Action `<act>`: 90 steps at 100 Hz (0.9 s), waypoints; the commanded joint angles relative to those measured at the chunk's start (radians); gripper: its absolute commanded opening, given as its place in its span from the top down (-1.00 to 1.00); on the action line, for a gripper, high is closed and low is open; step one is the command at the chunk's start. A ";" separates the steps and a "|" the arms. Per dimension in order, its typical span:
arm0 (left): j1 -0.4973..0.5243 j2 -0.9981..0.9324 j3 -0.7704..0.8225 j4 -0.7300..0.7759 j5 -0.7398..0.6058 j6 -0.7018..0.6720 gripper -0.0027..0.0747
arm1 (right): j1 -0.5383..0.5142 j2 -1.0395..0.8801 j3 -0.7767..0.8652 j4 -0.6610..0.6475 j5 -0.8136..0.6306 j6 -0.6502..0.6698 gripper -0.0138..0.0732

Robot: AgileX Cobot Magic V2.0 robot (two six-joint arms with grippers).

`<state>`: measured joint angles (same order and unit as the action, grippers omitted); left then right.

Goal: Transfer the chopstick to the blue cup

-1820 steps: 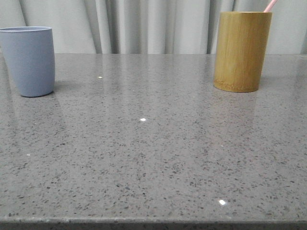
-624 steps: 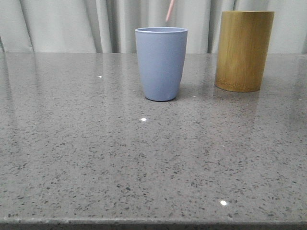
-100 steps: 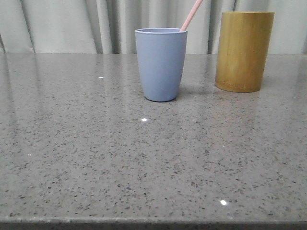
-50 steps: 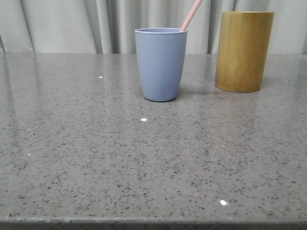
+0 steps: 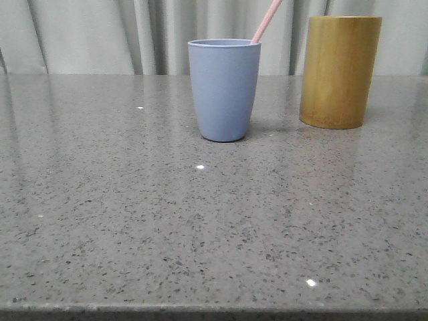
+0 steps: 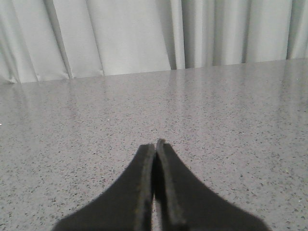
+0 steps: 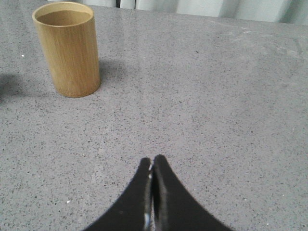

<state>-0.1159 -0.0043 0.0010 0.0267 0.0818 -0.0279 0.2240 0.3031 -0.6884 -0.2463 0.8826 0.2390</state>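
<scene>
Chopstick (image 5: 266, 21), pale pink, is lodged aslant in the blue cup (image 5: 224, 89) beside the bamboo cylinder (image 5: 340, 71); left gripper (image 6: 155, 147) and right gripper (image 7: 152, 163) are pressed together, empty, best held well apart from both vessels.

The front camera sits low near the speckled grey stone tabletop (image 5: 200, 227), looking forward to pale curtains (image 5: 87, 37). The left wrist camera looks along its closed black gripper (image 6: 155, 147) low over the table toward those curtains. The right wrist camera looks down from higher past its closed gripper (image 7: 152, 163); it shares the tan bamboo cylinder (image 7: 67, 48) with the front view.
</scene>
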 commanded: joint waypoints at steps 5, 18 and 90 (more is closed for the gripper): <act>0.000 -0.034 0.011 0.002 -0.082 -0.012 0.98 | -0.006 -0.005 0.001 -0.024 -0.075 -0.008 0.84; 0.000 -0.034 0.011 0.002 -0.082 -0.012 0.98 | -0.007 -0.070 0.067 -0.020 -0.140 -0.011 0.84; 0.000 -0.034 0.011 0.002 -0.082 -0.012 0.98 | -0.149 -0.332 0.629 0.280 -0.795 -0.220 0.84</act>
<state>-0.1159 -0.0043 0.0010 0.0267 0.0818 -0.0279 0.1030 -0.0109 -0.0541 0.0109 0.2264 0.0408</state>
